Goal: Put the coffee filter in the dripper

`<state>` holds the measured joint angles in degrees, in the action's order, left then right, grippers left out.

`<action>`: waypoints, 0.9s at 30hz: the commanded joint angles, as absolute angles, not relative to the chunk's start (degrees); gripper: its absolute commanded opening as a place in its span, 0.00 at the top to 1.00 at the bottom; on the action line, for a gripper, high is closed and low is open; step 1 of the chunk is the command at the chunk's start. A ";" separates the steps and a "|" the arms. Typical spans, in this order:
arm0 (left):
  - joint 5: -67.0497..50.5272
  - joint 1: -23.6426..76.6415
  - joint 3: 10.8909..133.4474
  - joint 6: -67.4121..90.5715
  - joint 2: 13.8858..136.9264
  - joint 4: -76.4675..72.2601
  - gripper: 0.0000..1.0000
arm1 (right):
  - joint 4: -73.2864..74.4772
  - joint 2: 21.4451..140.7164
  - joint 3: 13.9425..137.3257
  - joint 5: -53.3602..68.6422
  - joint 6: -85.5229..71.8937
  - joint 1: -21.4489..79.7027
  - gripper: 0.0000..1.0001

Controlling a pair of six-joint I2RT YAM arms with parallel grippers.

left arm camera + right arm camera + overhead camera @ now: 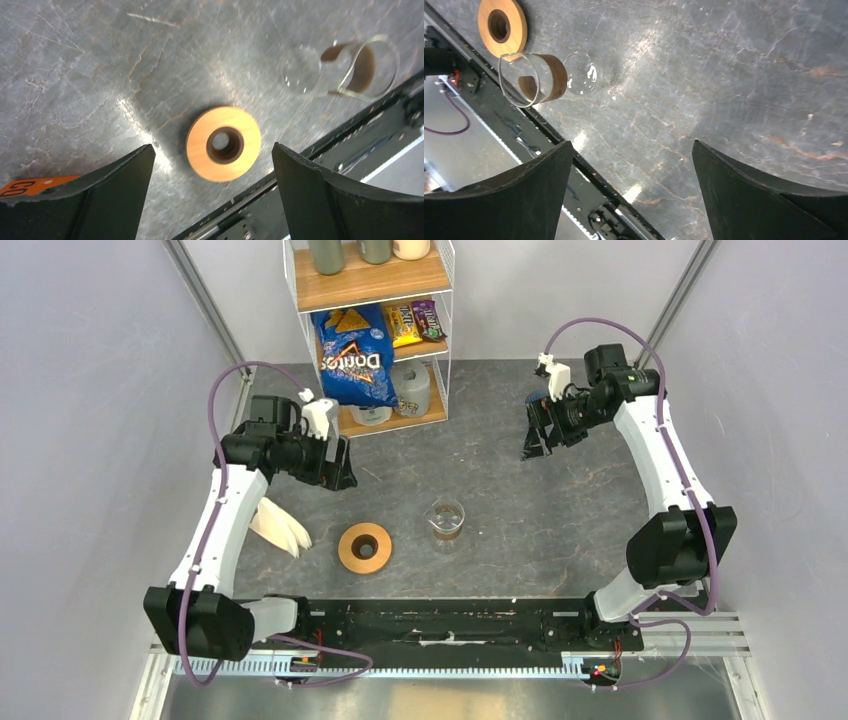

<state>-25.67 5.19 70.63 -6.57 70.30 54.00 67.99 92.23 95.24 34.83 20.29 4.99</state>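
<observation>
Both pincers hang spread wide with nothing between the fingers: my left pincer [338, 472] over the left part of the counter [560, 510], my right pincer [535, 443] over its far right part.

I cannot pick out the single white coffee filter in any view, so I cannot give its place, long axis or heading. Of the dripper [536, 398] I see only a small dark blue patch just behind my right wrist, near the far right of the counter. It is too hidden to tell its shape or which way it faces.

What does show is the bundle of cream filters [282, 528], lying flat by the left edge with its upper end tucked under my left forearm. It is fanned into a few narrow leaves. Its long axis slants from the left edge toward the near edge, with the pointed tips aiming at the wooden ring [348, 548].

That ring lies flat near the near edge, left of the middle, its centre hole facing up. In my left wrist view it sits between my dark fingers [100, 200].

To its right, apart from it, stands the clear glass cup [446, 520], upright, with a brown band around it.

At the far edge stands a wire shelf rack [370, 280] with a blue chip bag [352, 355] leaning in it.
</observation>
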 commanded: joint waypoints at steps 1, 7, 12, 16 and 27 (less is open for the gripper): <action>-27.66 5.18 72.92 -22.52 71.92 63.82 0.05 | 70.25 90.44 93.17 39.75 17.56 3.08 0.03; -29.50 5.01 68.80 -23.25 78.00 64.32 0.04 | 72.75 89.35 92.99 42.72 18.54 2.40 0.03; -35.76 5.02 64.16 -26.66 79.66 61.97 0.04 | 73.82 87.76 92.26 43.24 19.39 2.18 0.03; -35.70 4.54 62.09 -26.60 84.08 59.08 0.03 | 75.65 86.88 91.85 42.72 20.65 2.17 0.03; -42.23 2.23 65.19 -39.21 99.04 64.33 0.02 | 79.11 84.01 90.63 41.71 23.87 2.19 0.03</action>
